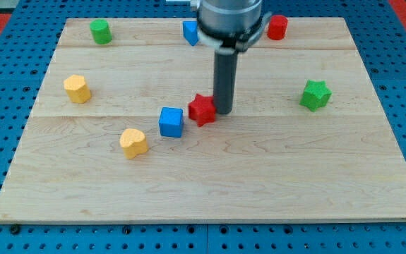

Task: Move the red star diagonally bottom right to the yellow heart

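The red star [202, 109] lies near the middle of the wooden board. My tip [224, 112] touches the star's right side, just right of it. The yellow heart [133, 142] lies lower left of the star, toward the view's bottom left. A blue cube [171, 121] sits between them, close to the star's left side and just upper right of the heart.
A yellow block [77, 88] is at the left. A green block [101, 31] is at the top left. A blue block [190, 32] and a red cylinder [277, 27] are at the top. A green star [315, 94] is at the right. The board's edge [210, 220] runs along the bottom.
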Robot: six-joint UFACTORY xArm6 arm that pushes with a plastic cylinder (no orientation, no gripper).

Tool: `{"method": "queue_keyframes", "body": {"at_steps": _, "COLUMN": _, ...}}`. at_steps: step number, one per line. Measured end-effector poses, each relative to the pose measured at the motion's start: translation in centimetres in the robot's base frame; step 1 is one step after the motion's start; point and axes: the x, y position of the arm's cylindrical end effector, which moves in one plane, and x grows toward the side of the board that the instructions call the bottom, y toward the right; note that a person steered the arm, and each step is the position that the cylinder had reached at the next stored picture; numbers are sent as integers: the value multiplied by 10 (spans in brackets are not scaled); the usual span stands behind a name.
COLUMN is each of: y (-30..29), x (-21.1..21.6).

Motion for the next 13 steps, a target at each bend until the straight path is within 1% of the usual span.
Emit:
{"method": "queue_keyframes", "body": {"at_steps": 1, "y": -8, "x": 42}}
{"method": "queue_keyframes", "body": {"at_steps": 2, "y": 25, "x": 16}}
{"method": "queue_keyframes", "body": {"at_steps": 3, "y": 52, "x": -43}}
{"method": "queue_keyframes", "body": {"at_steps": 4, "y": -18, "x": -50}}
{"method": "queue_keyframes", "body": {"at_steps": 5, "y": -45, "x": 7}}
{"method": "queue_keyframes", "body": {"at_steps": 6, "y": -13, "x": 36}}
{"method": "queue_keyframes", "body": {"at_steps": 7, "y": 8, "x": 55}}
{"method": "queue_keyframes", "body": {"at_steps": 8, "y": -48, "x": 73}}
{"method": "queue_keyframes", "body": {"at_steps": 9, "y": -38, "x": 47}}
{"method": "queue_keyframes", "body": {"at_steps": 10, "y": -84, "x": 33}}
{"method": "queue_keyframes", "body": {"at_steps": 11, "y": -93, "x": 74}}
{"method": "queue_keyframes", "body": {"at_steps": 12, "y": -93, "x": 94}}
{"method": "queue_keyframes", "body": {"at_steps": 13, "y": -96, "x": 85}}
